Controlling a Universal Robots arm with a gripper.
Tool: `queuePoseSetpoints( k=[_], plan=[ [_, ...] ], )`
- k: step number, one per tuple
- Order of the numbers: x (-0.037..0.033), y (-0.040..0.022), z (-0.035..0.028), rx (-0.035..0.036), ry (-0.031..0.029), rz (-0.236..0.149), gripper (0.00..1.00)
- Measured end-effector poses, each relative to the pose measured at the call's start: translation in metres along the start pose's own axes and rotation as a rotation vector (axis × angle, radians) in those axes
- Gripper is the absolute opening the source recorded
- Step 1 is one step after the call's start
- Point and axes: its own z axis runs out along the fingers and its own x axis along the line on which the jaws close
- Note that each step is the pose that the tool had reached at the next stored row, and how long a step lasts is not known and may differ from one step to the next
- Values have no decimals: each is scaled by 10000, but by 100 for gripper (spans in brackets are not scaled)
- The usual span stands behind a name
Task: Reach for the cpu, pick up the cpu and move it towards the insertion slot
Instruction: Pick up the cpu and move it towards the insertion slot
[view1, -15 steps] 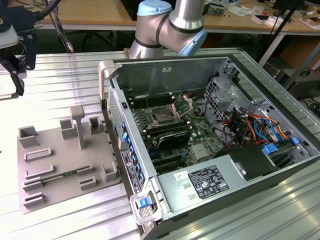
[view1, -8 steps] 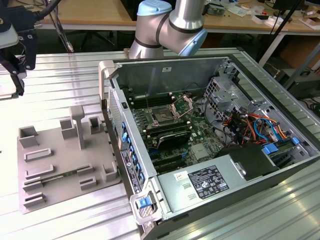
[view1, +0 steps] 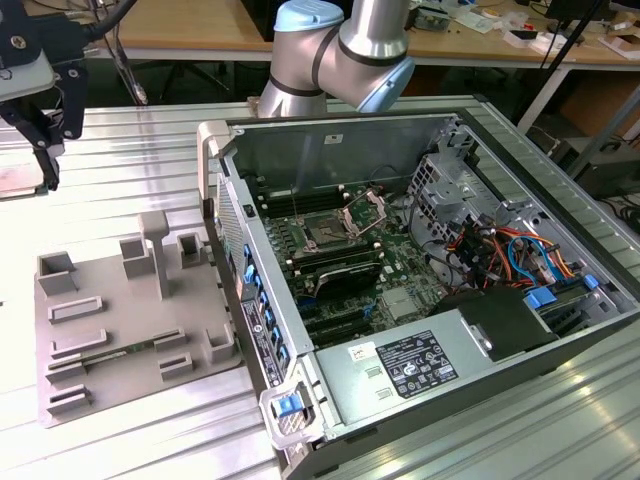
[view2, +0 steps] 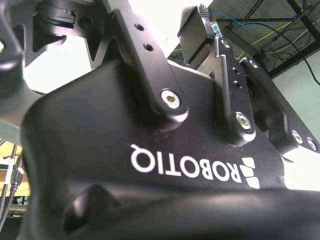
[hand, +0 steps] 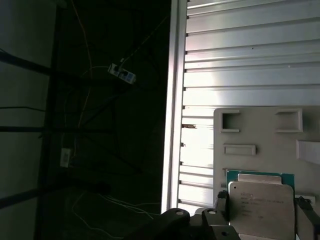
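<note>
While your black gripper (view1: 45, 172) pinches the flat silver square cpu (hand: 262, 210) by its edges, probably sparing its faces, it's clear of the grey plastic tray (view1: 120, 300); silver-framed insertion slot (view1: 325, 232) well past that tray.

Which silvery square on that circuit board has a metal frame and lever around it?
The insertion slot, dark-centred, with its bracket hinged up. The small silvery chip beside the power supply has no frame.
</note>
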Motion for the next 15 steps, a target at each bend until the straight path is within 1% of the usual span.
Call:
queuePoseSetpoints(
  k=[15],
  plan=[
    [-81,-5,0,0,0,1,55]
  ],
)
